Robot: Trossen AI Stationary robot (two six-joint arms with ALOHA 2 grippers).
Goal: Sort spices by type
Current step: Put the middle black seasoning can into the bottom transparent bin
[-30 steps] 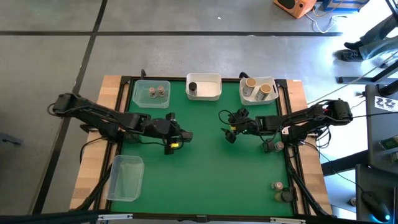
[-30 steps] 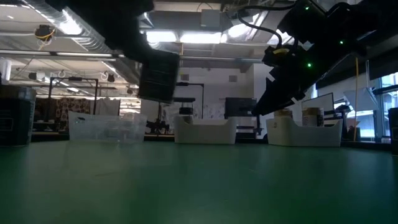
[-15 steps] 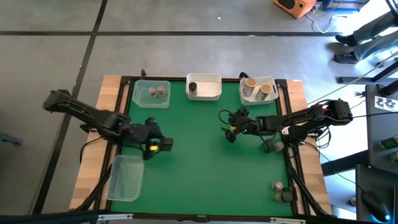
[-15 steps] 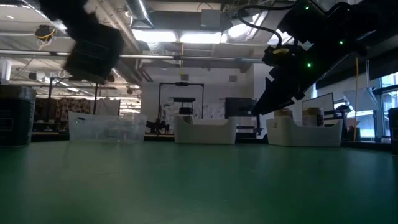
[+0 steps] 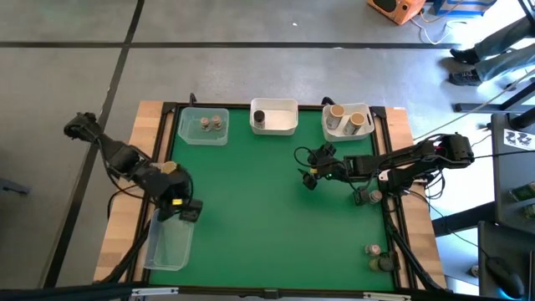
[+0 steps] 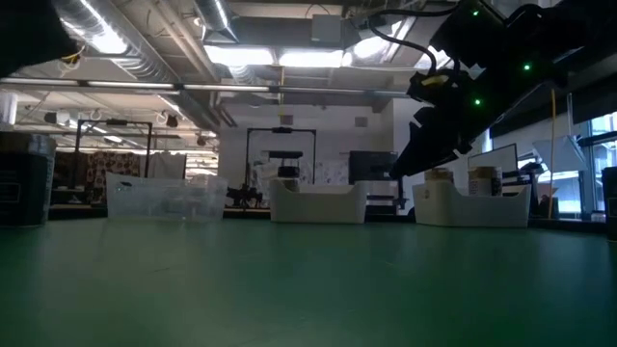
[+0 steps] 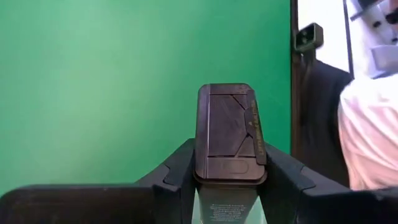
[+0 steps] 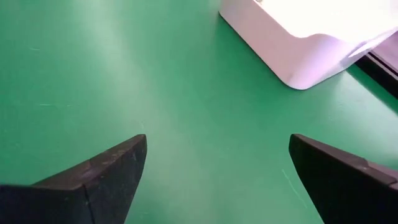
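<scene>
Seen from above, a green table [image 5: 267, 217] is shown with three tubs along its far edge. A clear tub [image 5: 203, 126] on the left holds two small jars, a white tub [image 5: 275, 117] in the middle holds one dark spice container, and a second white tub [image 5: 348, 120] on the right holds tan-lidded jars. The left gripper [image 5: 185, 211] is held over the far end of a clear empty tub [image 5: 169, 239] at the table's left near corner. The right gripper [image 5: 307, 177] is held above the table, near the right white tub. More small jars [image 5: 378, 257] are seen by the table's right edge.

At table height, the right arm [image 6: 463, 96] is seen raised above the green surface, with the three tubs behind it.

From the left wrist, a dark blocky spice container [image 7: 229, 134] is seen clamped between the two fingers [image 7: 177, 180].

From the right wrist, the fingers [image 8: 99, 177] are seen spread wide apart with nothing between them.
</scene>
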